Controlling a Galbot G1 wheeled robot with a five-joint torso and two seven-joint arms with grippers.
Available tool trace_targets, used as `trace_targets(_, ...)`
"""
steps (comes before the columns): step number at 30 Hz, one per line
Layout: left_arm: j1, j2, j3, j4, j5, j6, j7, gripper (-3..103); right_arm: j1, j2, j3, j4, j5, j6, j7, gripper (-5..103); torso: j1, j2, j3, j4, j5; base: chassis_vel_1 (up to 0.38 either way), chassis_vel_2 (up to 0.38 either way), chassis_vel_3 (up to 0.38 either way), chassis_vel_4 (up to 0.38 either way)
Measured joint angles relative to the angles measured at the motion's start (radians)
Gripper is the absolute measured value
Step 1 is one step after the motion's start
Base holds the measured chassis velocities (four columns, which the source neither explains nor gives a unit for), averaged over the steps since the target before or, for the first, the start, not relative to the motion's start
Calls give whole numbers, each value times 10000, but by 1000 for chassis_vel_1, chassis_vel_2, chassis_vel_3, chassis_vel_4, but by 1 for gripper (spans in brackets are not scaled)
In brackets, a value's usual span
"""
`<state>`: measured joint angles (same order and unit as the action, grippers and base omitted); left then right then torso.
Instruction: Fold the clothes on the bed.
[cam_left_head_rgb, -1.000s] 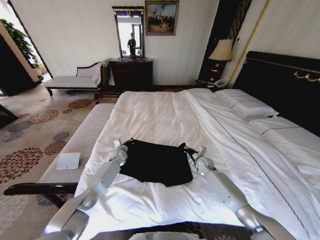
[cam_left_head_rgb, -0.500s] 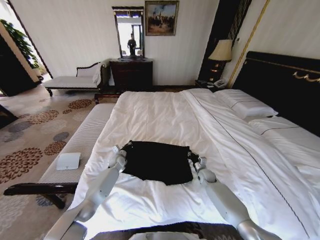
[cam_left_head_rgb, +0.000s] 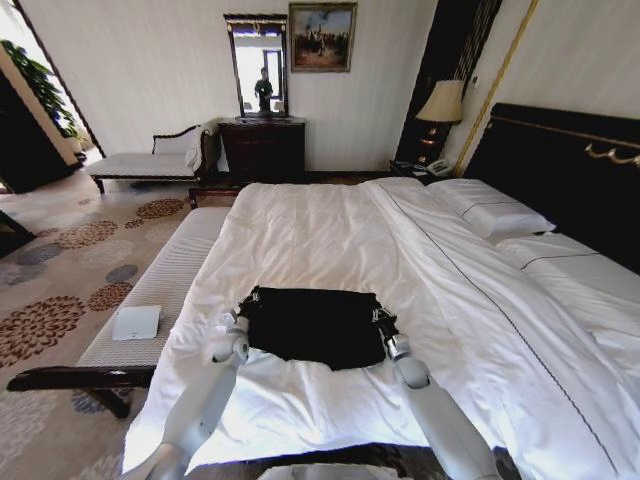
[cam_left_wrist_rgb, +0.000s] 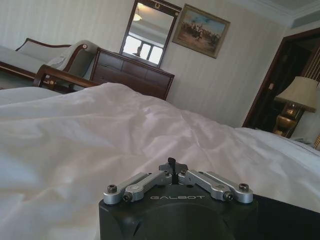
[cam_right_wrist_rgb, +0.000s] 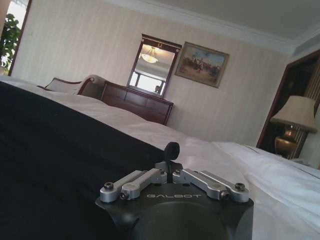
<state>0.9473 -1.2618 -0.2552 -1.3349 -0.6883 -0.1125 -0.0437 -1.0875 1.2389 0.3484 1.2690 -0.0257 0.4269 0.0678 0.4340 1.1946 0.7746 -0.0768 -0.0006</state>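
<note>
Head view: the black T-shirt (cam_left_head_rgb: 315, 325) is held between the grippers, folded into a rough rectangle, over the white duvet (cam_left_head_rgb: 330, 235) near the foot of the bed (cam_left_head_rgb: 560, 150). The left gripper (cam_left_head_rgb: 243, 309) sits at the garment's left edge; the right gripper (cam_left_head_rgb: 381, 317) sits at its right edge. Both arms reach forward from the lower frame, one on each side of the T-shirt.

Left wrist view: the left gripper (cam_left_wrist_rgb: 172, 165) has its fingers drawn together to a narrow gap above the duvet; fabric is pinched between them.

Right wrist view: the right gripper (cam_right_wrist_rgb: 171, 151) also has its fingers brought together, with the T-shirt (cam_right_wrist_rgb: 60, 165) spread just beside it. Contact with the fabric is evident.

A pale upholstered bench (cam_left_head_rgb: 160, 285) stands alongside the left of the bed, carrying a white flat object (cam_left_head_rgb: 136, 322).
</note>
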Motion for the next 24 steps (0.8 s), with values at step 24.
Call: trace_targets(24,2232,22,-558,-1837,409,-246,-24,0,-2184,619,626,944,-2413,1905,1281,0,-1,1,-1,-2,-1,0,0,0,0)
